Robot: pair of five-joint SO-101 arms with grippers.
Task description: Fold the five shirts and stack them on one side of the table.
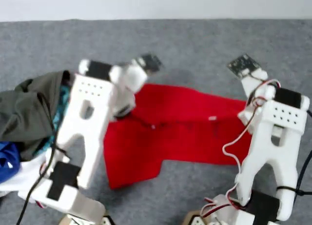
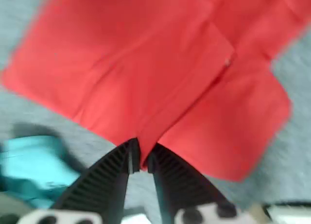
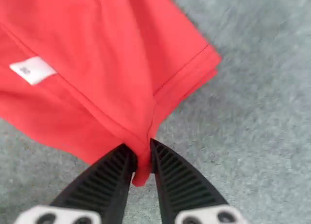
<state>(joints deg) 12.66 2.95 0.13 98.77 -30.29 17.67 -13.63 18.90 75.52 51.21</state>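
Red cloth takes up the middle of the grey table (image 1: 195,49): one shirt (image 1: 185,122) is spread out fairly flat, with a flap hanging toward the near edge and a white label (image 3: 31,69) facing up. The left gripper (image 2: 141,153) is clamped on the shirt's edge on the side nearest the pile, a pinch of red fabric caught between its closed jaws. The right gripper (image 3: 142,151) is likewise closed on the fabric, holding it beside a hemmed corner at the opposite end. Off to the left sits the heap of waiting shirts, a dark one (image 1: 29,108) on top, a teal one (image 1: 58,112) peeking out, and blue (image 1: 7,161) and white (image 1: 24,176) ones below it, all crumpled and none folded.

As I judge it, the work is early, with this red shirt being folded and the others yet to come. The next move calls for both arms to open their grippers together and let go of the held cloth so it lands flat. An uneven release would skew the fold or drag the whole shirt along the table
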